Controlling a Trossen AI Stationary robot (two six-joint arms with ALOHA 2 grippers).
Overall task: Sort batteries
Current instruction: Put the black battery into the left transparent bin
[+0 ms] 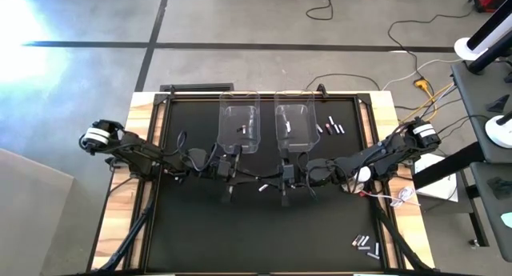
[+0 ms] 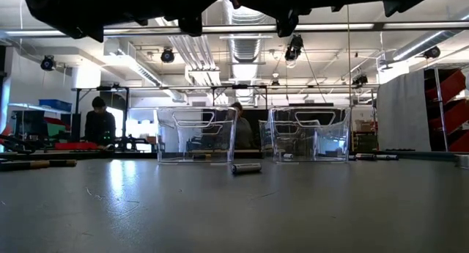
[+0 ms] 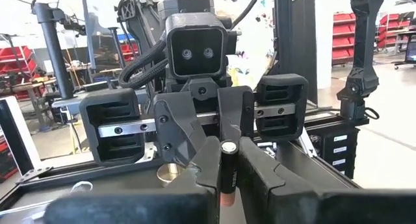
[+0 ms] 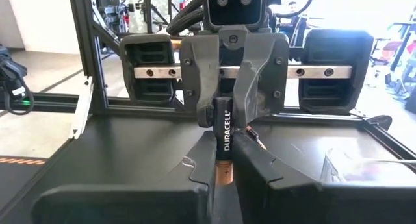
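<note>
Two clear bins [image 1: 240, 126] [image 1: 294, 124] are seen side by side at 12 o'clock on the black mat [image 1: 192, 236] in the high view. One battery is noted inside the left bin [image 1: 242, 130] and one inside the right bin [image 1: 286, 126]. The left arm is extended in from 9 o'clock and the right arm from 3 o'clock. The left gripper [image 1: 246, 177] and right gripper [image 1: 272, 178] are brought tip to tip at the mat's centre, just at 6 o'clock of the bins. A pale loose battery [image 1: 262, 188] is recorded on the mat beneath that meeting point. A small group of batteries [image 1: 330, 128] is logged at 2 o'clock, and another group [image 1: 366, 244] at 5 o'clock.

In the low view, the loose battery is seen lying on its side in front of the gap between the bins. Both arms are held above the table. Two people are visible in the room behind.

In the left wrist view, a dark battery [image 3: 227, 175] with a copper end is seen pinched between the left gripper's own fingers. The right gripper is faced head-on, with its fingers drawn together at the battery's far end.

In the right wrist view, the same battery is seen clamped at its far end by the left gripper. Its copper end is pressed between the right gripper's own fingers. The battery is thus gripped by both tools at once, clear of the mat.
</note>
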